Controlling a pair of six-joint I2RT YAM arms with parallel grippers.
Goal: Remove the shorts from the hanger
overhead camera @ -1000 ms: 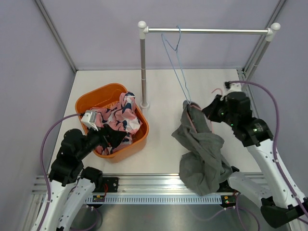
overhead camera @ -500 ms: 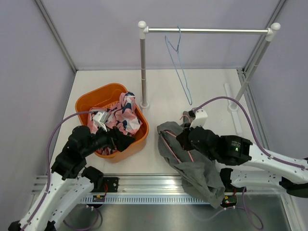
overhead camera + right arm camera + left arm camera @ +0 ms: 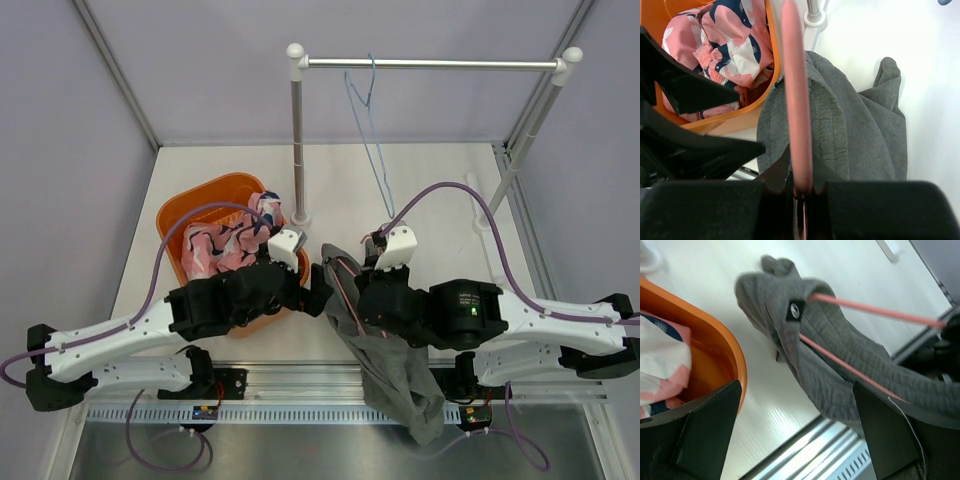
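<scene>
The grey shorts (image 3: 395, 345) were seen on a pink hanger (image 3: 372, 140); they were held up in a bunch near the front of the table (image 3: 440, 190), just right of the basket (image 3: 190, 215), and their lower end was draped past the table's near edge. Another hanger, a thin blue wire one, was left bare on the rail (image 3: 430, 64), well apart from the shorts. The right gripper (image 3: 800, 189) was closed tight; a fold of the grey cloth and the pink hanger were pinched between its fingers, and in the wrist view the hanger was seen running straight up out of the grip. The left gripper (image 3: 796, 387) was spread wide with nothing in it; its fingers (image 3: 710, 432) were set by the left edge of the shorts, and no contact with the cloth could be made out. In its view the hanger was seen as two pink bars running from inside the grey cloth toward the right arm. The orange basket was filled with patterned clothes (image 3: 235, 245) in pink, white and navy; its rim was close beside the shorts, though whether the two touched could not be told.
</scene>
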